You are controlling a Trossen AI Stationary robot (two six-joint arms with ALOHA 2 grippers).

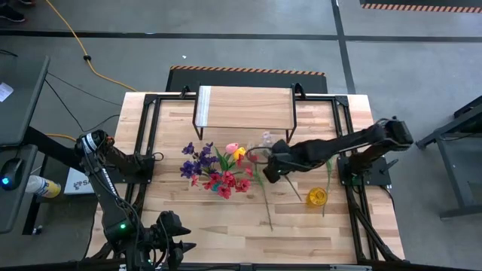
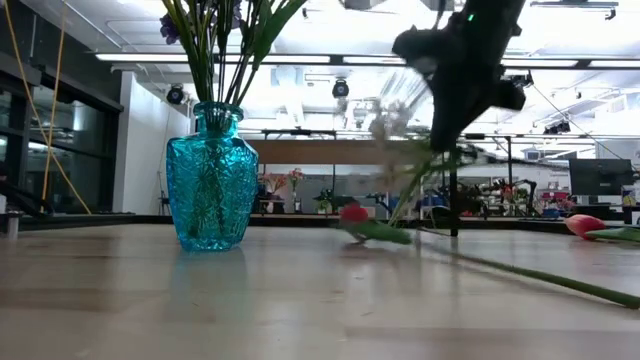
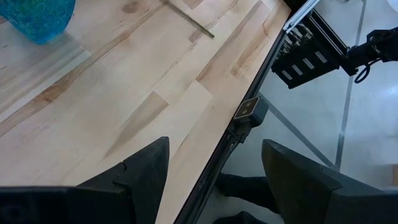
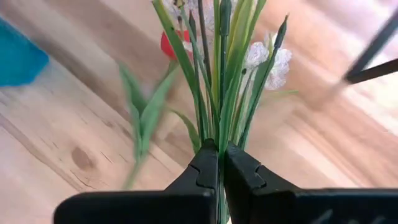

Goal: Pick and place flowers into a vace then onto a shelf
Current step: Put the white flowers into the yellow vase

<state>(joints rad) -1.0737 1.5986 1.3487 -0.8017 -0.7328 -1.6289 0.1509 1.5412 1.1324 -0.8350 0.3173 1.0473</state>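
Light plank wood is making up the desk (image 1: 226, 226), and the right gripper (image 1: 269, 170) is hanging over its middle, just right of the bouquet. Its fingers (image 4: 205, 171) are pressing nearly together on a bunch of thin green stems, holding a sprig (image 4: 267, 62) with small white blooms and long narrow leaves. In the low view the sprig is showing raised off the desk under the dark gripper.

A blue glass vase (image 2: 211, 180) is standing upright on the desk, left of the right gripper, with green stems rising out of its neck. From above, purple, red, pink and yellow flowers (image 1: 215, 169) are spreading over it.

A yellow glass jar is sitting near the right edge of the desk, and more flowers are lying flat: a long stem (image 1: 267, 203) running toward the front, and a red bud (image 2: 352, 213) showing in the low view.

The shelf (image 1: 245, 107) is sitting at the back of the desk, its white strip at the left end, well apart from the vase.

The left gripper (image 1: 172, 239) is waiting near the front left corner, its fingers (image 3: 134, 180) spreading wide with nothing between them.
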